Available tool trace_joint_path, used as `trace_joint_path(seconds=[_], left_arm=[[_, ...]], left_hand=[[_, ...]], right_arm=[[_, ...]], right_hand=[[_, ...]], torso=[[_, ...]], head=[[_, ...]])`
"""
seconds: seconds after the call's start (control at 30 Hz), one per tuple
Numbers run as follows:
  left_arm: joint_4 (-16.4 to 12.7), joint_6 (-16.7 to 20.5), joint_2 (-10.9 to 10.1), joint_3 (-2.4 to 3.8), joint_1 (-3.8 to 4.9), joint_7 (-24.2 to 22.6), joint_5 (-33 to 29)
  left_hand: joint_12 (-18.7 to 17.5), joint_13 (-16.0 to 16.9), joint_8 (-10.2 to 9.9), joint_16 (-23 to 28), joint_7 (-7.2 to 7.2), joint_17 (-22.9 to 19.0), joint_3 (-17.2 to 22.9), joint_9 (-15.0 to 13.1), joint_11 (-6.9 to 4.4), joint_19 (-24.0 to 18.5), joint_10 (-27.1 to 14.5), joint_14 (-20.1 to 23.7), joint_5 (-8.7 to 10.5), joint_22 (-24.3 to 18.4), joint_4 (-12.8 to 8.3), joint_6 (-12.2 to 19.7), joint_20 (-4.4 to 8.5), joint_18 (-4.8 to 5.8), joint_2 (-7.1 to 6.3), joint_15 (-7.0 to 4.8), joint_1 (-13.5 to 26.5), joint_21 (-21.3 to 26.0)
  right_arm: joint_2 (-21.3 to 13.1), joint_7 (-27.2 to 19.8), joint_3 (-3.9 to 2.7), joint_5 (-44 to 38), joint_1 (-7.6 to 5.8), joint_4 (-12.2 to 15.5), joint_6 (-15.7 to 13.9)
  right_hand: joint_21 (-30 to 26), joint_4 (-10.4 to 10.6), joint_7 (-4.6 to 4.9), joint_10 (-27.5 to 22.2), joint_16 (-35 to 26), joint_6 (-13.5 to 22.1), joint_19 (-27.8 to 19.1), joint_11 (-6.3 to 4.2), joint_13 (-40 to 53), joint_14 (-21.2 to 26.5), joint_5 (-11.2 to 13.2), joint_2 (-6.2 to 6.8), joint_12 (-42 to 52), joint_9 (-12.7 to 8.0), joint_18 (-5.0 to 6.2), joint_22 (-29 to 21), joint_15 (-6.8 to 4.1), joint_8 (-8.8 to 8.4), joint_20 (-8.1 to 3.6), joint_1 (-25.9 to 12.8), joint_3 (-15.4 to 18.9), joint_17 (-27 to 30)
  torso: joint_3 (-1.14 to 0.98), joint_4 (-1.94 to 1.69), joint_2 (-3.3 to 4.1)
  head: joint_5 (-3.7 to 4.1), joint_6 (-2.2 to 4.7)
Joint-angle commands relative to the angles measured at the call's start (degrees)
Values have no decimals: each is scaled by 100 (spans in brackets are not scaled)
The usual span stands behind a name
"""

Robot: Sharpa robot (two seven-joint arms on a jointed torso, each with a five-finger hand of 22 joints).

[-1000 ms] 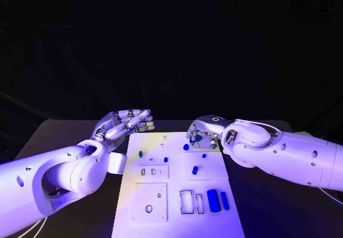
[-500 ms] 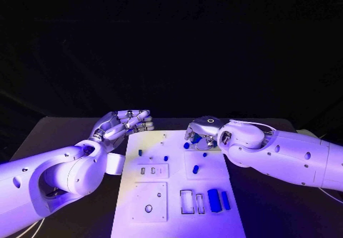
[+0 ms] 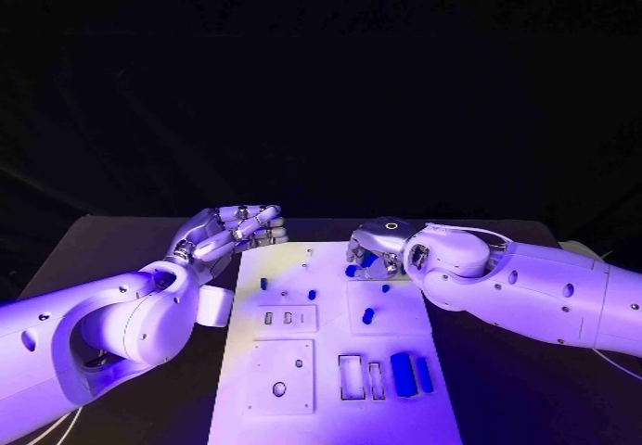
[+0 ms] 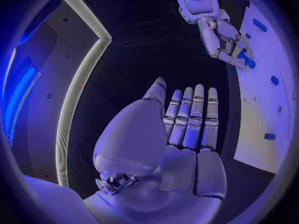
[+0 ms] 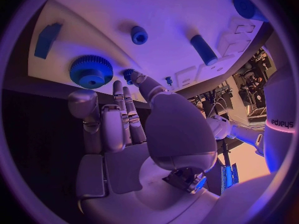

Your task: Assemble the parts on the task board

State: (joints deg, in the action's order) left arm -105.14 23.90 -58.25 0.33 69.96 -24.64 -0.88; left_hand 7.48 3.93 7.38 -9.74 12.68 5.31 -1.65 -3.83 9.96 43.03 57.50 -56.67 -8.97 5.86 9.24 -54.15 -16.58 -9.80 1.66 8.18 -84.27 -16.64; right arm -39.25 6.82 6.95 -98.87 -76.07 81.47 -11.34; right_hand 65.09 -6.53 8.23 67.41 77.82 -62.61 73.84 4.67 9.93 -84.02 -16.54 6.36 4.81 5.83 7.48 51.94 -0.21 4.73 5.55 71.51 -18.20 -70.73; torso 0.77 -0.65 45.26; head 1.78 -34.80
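The white task board (image 3: pixel 335 389) lies in the middle of the table with several blue parts on it. My right hand (image 3: pixel 376 252) hovers over the board's far end. Its thumb and a fingertip are close to a small blue part (image 5: pixel 129 74) just beside the blue gear (image 5: pixel 91 70), which lies flat on the board (image 5: pixel 174 15). The same gear (image 3: pixel 351 272) sits right under the right hand's fingertips. My left hand (image 3: pixel 236 232) is held up off the board's far left corner with straight fingers, holding nothing. The left wrist view has the left hand (image 4: pixel 187 124) flat and the right hand (image 4: pixel 223 39) by the board (image 4: pixel 271 109).
A short blue cylinder (image 5: pixel 138 35), a long one (image 5: pixel 204 49) and a blue block (image 5: pixel 49 39) lie on the board beyond the gear. Near the front, a thick blue roller (image 3: pixel 402 362) and a thin bar (image 3: pixel 421 374) lie beside rectangular slots (image 3: pixel 351 377).
My right arm has moved down closer to the board's far end. The left hand has kept its place and stays open.
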Motion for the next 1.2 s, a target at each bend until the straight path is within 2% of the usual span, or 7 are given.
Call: trace_joint_path(seconds=[0.03, 0.2, 0.4, 0.63, 1.2], left_arm=[[-24, -104, -4, 6, 17, -8, 42], [-25, -99, -8, 6, 21, 6, 42], [-22, -83, -11, 6, 24, 30, 42], [-8, -78, -14, 6, 27, 46, 42], [-5, -78, -18, 6, 42, 81, 38]], left_hand=[[-39, -9, -22, 29, 11, 2, -27, 6, 18, 49, 19, -35, -9, 3, -4, -26, 4, -50, 8, 8, 36, -19], [-45, -9, -26, 36, 17, 2, -30, 6, 21, 51, 19, -35, -10, 1, -1, -26, 4, -49, 9, 10, 43, -19], [-49, -9, -28, 40, 21, 1, -32, 6, 24, 51, 18, -34, -10, 0, 2, -27, 4, -49, 11, 12, 47, -19], [-49, -9, -28, 40, 21, 1, -32, 6, 24, 51, 18, -34, -10, 0, 2, -27, 4, -49, 11, 12, 47, -19], [-56, -9, -31, 47, 26, 1, -31, 5, 27, 52, 19, -34, -12, -2, 5, -31, 4, -48, 20, 14, 51, -19]], right_arm=[[26, 32, -2, -81, -1, -14, 115], [60, 18, -2, -67, -1, -12, 134], [66, 25, -2, -58, 0, 11, 163], [74, 28, -2, -56, 1, 5, 212], [153, 86, -1, -57, 2, -104, 397]], right_hand=[[46, 24, -14, 0, 36, -52, 44, -14, 9, -298, -27, -54, 39, 10, -91, 60, 16, -18, -2, 41, -35, -32], [184, 48, -34, 67, 108, -102, 79, -38, 17, -301, -31, -81, 86, 26, -111, 249, 2, -3, -7, 67, -100, -109], [651, 86, -54, 163, 23, -167, 358, -70, 33, -260, -25, -94, 142, 47, -221, 928, -26, 20, -19, 66, -145, 54], [734, 94, -65, 189, 26, -194, 395, -82, 36, -255, -27, -95, 156, 57, -237, 1041, -34, 30, -28, 80, -170, 59], [952, 99, -95, 196, 103, -298, 479, -102, 27, -268, -9, -143, 156, 98, -281, 1346, -63, 75, -35, 159, -277, -29]], torso=[[4, -7, 14], [0, -13, 29], [1, -10, 34], [0, -26, 48], [4, -35, 63]], head=[[5, -10], [-16, -10], [-27, -2], [-11, -1], [9, -27]])
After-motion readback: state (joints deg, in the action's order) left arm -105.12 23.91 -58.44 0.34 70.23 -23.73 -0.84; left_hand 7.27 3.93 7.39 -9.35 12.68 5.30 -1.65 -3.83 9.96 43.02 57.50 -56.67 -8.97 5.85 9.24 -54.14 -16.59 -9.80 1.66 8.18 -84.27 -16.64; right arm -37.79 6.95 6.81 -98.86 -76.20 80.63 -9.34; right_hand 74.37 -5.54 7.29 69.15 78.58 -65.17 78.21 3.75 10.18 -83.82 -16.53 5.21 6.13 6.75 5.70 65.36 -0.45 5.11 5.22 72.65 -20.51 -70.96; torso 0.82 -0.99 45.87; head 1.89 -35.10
